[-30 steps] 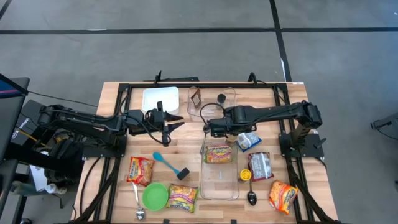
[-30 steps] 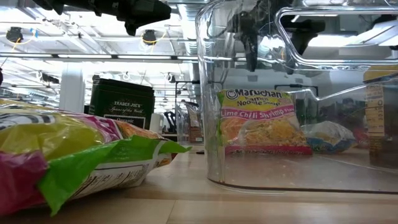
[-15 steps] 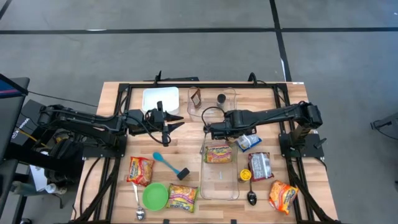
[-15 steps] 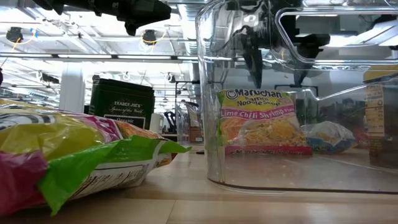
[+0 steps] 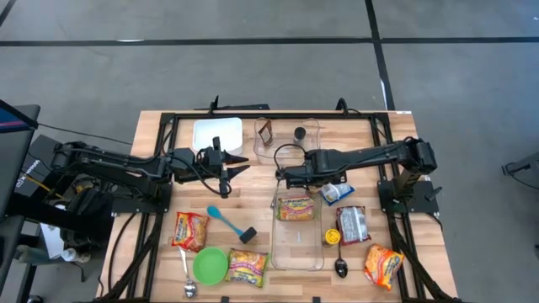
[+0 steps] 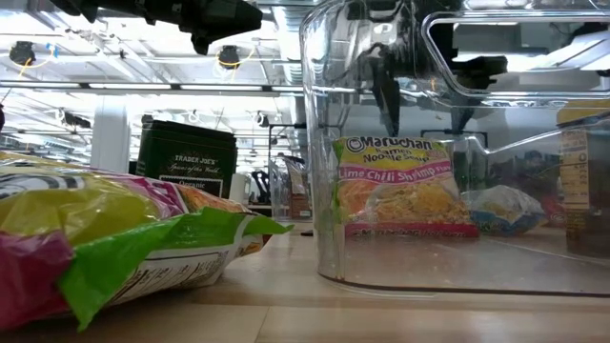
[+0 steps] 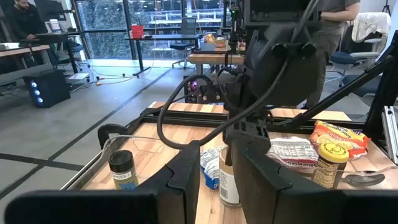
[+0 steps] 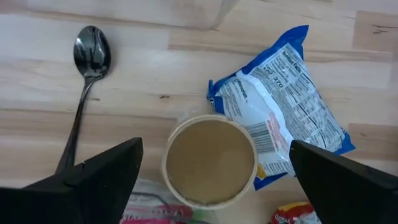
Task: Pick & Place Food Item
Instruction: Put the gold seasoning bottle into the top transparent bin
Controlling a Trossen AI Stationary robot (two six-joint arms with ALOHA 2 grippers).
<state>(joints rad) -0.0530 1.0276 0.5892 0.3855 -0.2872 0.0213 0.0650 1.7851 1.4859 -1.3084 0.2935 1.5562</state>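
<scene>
A Maruchan lime chili shrimp ramen pack (image 5: 295, 208) lies in the far end of a clear glass dish (image 5: 296, 252) at the table's middle. It also shows through the dish wall in the low view (image 6: 405, 186). My right gripper (image 5: 280, 175) hangs open and empty just above the dish's far end, its two fingers above the pack in the low view (image 6: 424, 124). My left gripper (image 5: 236, 168) is open and empty in the air to the left of it, fingers pointing toward the right arm (image 7: 214, 155).
A tan cup (image 8: 210, 158) and a blue packet (image 8: 280, 106) lie right of the dish's far end. Right of the dish are a silver packet (image 5: 351, 225), a yellow-lidded jar (image 5: 332, 237), a spoon (image 5: 340, 268) and a ramen pack (image 5: 383, 265). Left of it are ramen packs (image 5: 190, 230), a green bowl (image 5: 210, 265) and a blue spatula (image 5: 232, 223).
My right gripper has come down a little toward the dish and shifted slightly toward the table's near left, staying open; it is still moving slowly. The ramen pack has stayed where it was in the dish.
</scene>
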